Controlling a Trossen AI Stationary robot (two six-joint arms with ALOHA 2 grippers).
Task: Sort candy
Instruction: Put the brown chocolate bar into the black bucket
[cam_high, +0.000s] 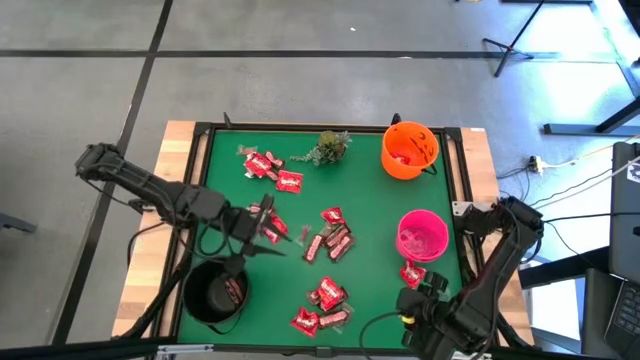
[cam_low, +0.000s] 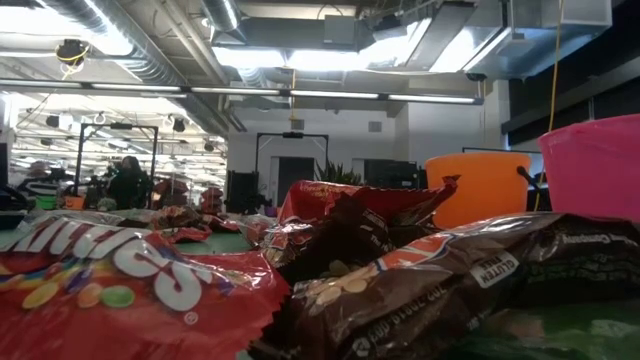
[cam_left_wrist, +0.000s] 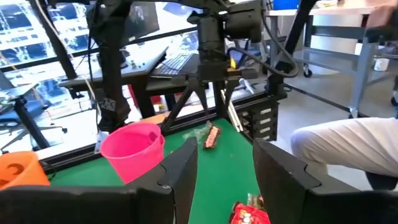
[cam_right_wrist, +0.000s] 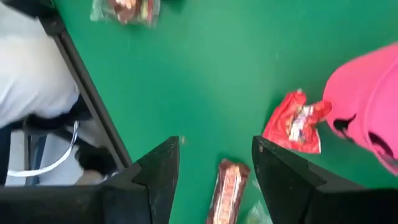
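Observation:
Red packets and brown bars lie scattered on the green mat: a group near the far left, one in the middle, one at the near edge. My left gripper hangs open over a few sweets left of centre, with nothing between its fingers. My right gripper is open near the near right corner. Its fingers are well above a brown bar lying on the mat. A red packet lies beside the pink bowl.
A black bowl with sweets inside sits at the near left, a pink bowl at the right, an orange bowl at the far right. A green plant sprig lies at the far edge. A raised black frame rims the mat.

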